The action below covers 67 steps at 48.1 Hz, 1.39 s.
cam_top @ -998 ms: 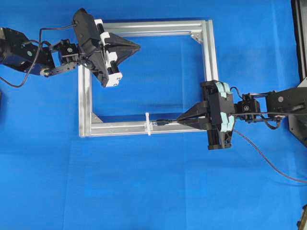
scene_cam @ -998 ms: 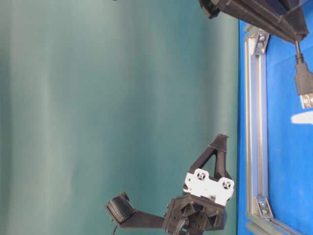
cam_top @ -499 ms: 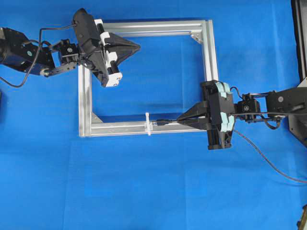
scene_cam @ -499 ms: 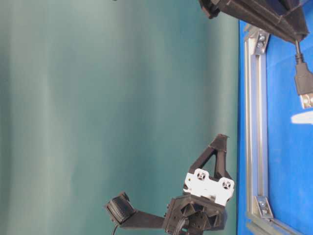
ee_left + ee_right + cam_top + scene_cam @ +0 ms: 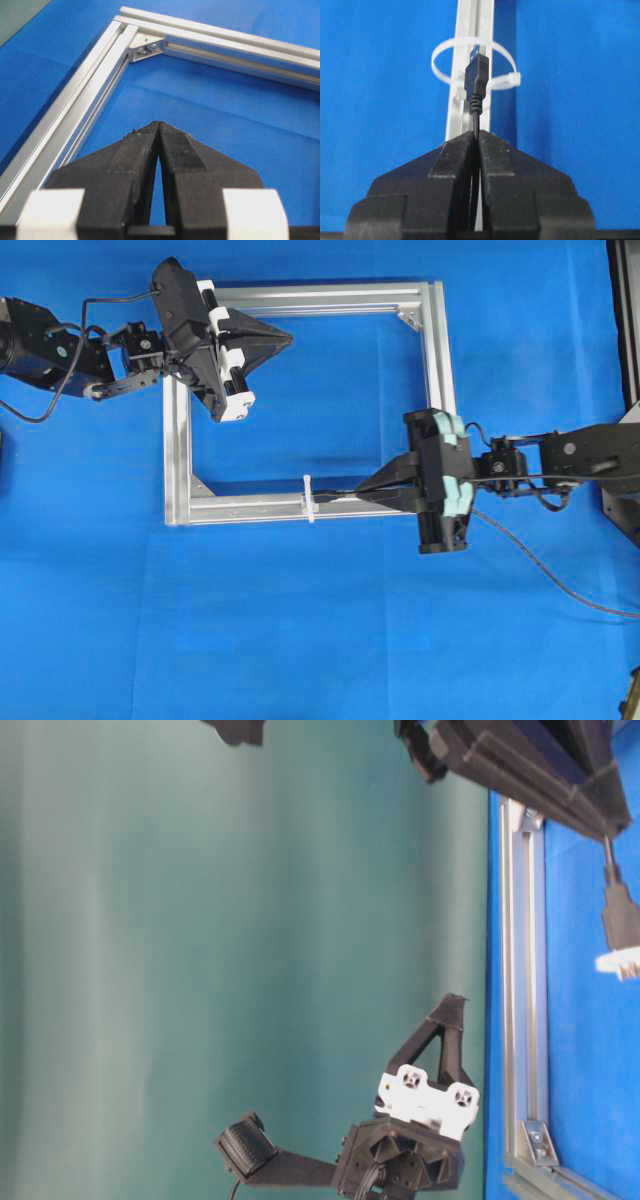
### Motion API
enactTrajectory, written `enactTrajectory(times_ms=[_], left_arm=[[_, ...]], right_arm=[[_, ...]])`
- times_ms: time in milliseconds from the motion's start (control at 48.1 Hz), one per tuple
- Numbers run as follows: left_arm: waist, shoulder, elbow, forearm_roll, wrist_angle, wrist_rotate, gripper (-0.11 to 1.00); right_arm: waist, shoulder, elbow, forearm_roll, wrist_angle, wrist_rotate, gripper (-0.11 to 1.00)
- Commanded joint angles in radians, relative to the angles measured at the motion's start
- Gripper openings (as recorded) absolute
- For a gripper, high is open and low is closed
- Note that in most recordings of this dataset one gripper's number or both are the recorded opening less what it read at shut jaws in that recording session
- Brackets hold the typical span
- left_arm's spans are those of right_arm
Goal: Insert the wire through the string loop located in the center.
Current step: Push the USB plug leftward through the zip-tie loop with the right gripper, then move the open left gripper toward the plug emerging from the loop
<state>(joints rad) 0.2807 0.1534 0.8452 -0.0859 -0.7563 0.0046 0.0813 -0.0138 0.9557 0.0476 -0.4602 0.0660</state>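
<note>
The silver frame (image 5: 437, 360) lies on the blue cloth. The white string loop (image 5: 309, 498) stands across its near bar. My right gripper (image 5: 364, 488) is shut on the black wire (image 5: 333, 496) just behind its plug. In the right wrist view the plug (image 5: 476, 75) points at the string loop (image 5: 440, 75), its tip at the ring's opening above the bar (image 5: 470, 25). The wire's slack (image 5: 545, 568) trails off to the right. My left gripper (image 5: 286, 338) hovers over the frame's far left corner, shut and holding nothing; its tips (image 5: 158, 126) meet above the cloth.
A black stand (image 5: 626, 330) runs along the right edge. From table level, the right gripper (image 5: 606, 815) holds the plug (image 5: 620, 915) just above the white loop (image 5: 618, 963). The left gripper (image 5: 451, 1008) hangs above the frame bar (image 5: 520, 1020).
My right gripper has slid left along the near bar with the wire, bringing the plug's tip up to the string loop. The left arm has stayed still.
</note>
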Motion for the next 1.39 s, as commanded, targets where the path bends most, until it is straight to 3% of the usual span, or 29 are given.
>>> enactTrajectory(times_ms=[0, 416, 978, 1186, 1373], left_arm=[[0.0, -0.035, -0.008, 0.003, -0.005, 0.0, 0.0], [0.0, -0.035, -0.006, 0.003, -0.005, 0.002, 0.0], [-0.003, -0.035, -0.011, 0.005, -0.005, -0.008, 0.0], [-0.051, -0.046, 0.006, 0.003, 0.008, -0.018, 0.0], [-0.143, -0.066, 0.026, 0.003, 0.009, -0.02, 0.0]], right_arm=[[0.0, 0.012, -0.041, 0.0, -0.012, -0.002, -0.02], [-0.002, 0.114, -0.15, 0.0, -0.012, -0.002, -0.02], [-0.002, 0.12, -0.149, 0.0, -0.011, -0.003, -0.02], [-0.002, 0.12, -0.15, -0.002, -0.011, -0.006, -0.02], [-0.002, 0.12, -0.15, -0.002, -0.011, -0.006, -0.02]])
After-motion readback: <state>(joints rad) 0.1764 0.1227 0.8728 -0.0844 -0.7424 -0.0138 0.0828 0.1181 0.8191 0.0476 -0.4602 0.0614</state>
